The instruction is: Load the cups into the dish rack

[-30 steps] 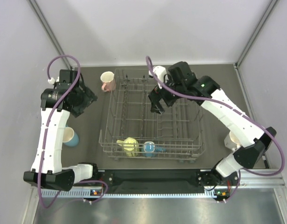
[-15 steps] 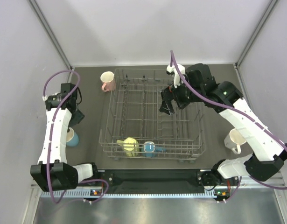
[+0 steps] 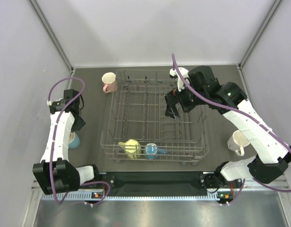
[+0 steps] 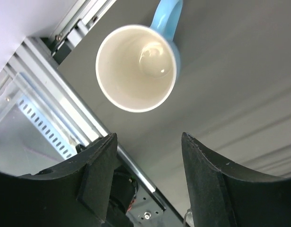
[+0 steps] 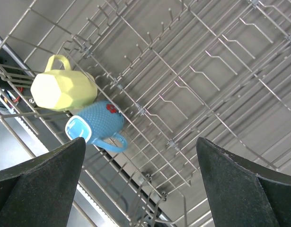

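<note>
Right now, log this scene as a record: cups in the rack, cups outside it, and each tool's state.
dish rack: grey wire basket, between the two arms
cups loaded: yellow cup and blue cup, side by side at the rack's near edge
cups outside: pink cup at the far left corner; white cup to the right; light blue cup to the left
left tool: open, empty, above the light blue cup
right tool: open, empty, above the dish rack

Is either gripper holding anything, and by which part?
Neither: left gripper open near the light blue ceramic mug, right gripper open above the grey wire dish rack.
</note>
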{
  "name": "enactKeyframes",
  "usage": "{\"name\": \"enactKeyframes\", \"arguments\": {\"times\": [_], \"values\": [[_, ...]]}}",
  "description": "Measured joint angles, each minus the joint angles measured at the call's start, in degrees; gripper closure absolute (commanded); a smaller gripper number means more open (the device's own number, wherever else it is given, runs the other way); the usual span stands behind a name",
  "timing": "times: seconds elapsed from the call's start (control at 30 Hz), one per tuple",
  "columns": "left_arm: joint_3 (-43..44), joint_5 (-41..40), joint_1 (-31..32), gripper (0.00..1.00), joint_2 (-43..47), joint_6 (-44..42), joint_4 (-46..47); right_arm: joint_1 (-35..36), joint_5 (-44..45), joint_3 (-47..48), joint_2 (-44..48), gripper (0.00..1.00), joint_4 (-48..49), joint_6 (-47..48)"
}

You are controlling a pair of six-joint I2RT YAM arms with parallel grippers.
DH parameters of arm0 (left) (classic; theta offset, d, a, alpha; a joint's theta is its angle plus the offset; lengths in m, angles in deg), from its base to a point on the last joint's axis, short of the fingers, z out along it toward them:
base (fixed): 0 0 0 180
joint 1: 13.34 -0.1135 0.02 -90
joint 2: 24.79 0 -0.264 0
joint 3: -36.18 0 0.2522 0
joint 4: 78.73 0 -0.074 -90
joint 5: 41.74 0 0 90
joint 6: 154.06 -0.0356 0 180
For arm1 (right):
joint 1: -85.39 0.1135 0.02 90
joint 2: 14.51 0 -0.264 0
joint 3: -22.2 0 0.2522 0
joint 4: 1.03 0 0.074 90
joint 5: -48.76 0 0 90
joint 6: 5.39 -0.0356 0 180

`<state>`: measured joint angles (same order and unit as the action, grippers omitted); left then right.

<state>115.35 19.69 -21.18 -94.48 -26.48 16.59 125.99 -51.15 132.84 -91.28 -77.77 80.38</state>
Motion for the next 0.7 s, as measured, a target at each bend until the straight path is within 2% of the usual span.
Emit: {"name": "enactKeyframes", "arguments": {"times": [0.53,0.7], "values": [[-5.6,-0.2,-0.81,0.4,-3.26,-3.13,10.71,0.0,1.29,0.79,0.04,0.0,-1.29,0.59],[-7.37,0.72,-1.07,0.46,-4.52,-3.96,14.16,0.0,1.44,0.79,0.07,0.0,-1.4,0.83]]}}
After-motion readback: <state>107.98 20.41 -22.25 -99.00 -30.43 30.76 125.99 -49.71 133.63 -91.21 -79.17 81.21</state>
